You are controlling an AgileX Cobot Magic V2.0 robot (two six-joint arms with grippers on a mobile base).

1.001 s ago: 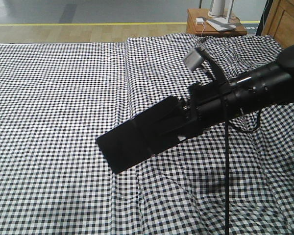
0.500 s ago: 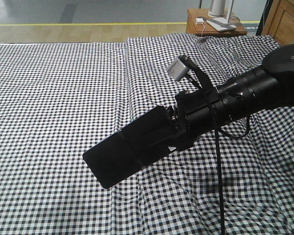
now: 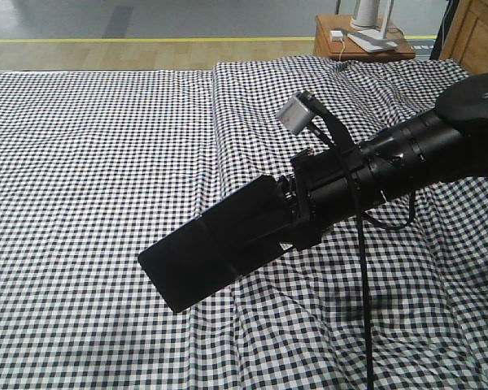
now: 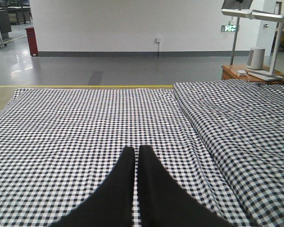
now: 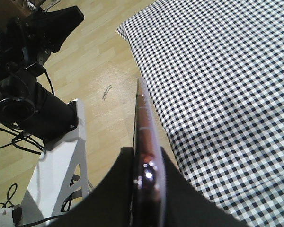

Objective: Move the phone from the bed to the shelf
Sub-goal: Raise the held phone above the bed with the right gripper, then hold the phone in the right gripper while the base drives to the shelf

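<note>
A: Left to right, fast. What is at the left of the front view?
B: The bed [image 3: 81,138]. Its check cover fills the frame. At lower centre-left is the phone [image 3: 207,256], tilted and seemingly clear of the cover. Its free end points to the lower left and the other end sits in the right gripper [image 3: 268,218] at centre.

A: What is the grip like?
B: The fingers [image 5: 114,189] are clamped on the phone, one on each face, at one end only. The right wrist view shows its pinkish edge running up between them. Most of the slab overhangs.

A: And the other arm?
B: In the left wrist view, at bottom centre, is the left gripper [image 4: 134,156]. Its fingers are pressed together with nothing between them, over the cover.

A: Where is the shelf?
B: It shows in no view. The upper right of the front view has a reddish side table [image 3: 362,45] with things on it and the edge of a wooden cabinet.

A: So the step is the carry. How should the robot do it well?
B: This is a judgement. An end grip on a glossy slab could let it pivot or slip, so a firm clamp and a slow swing without jerks are needed. The low corner should ride above the wrinkles, and the hanging cable [image 3: 366,309] should stay clear of the phone. At the shelf the robot should level the phone, lead in with the free end, and release only once it rests on a board.
</note>
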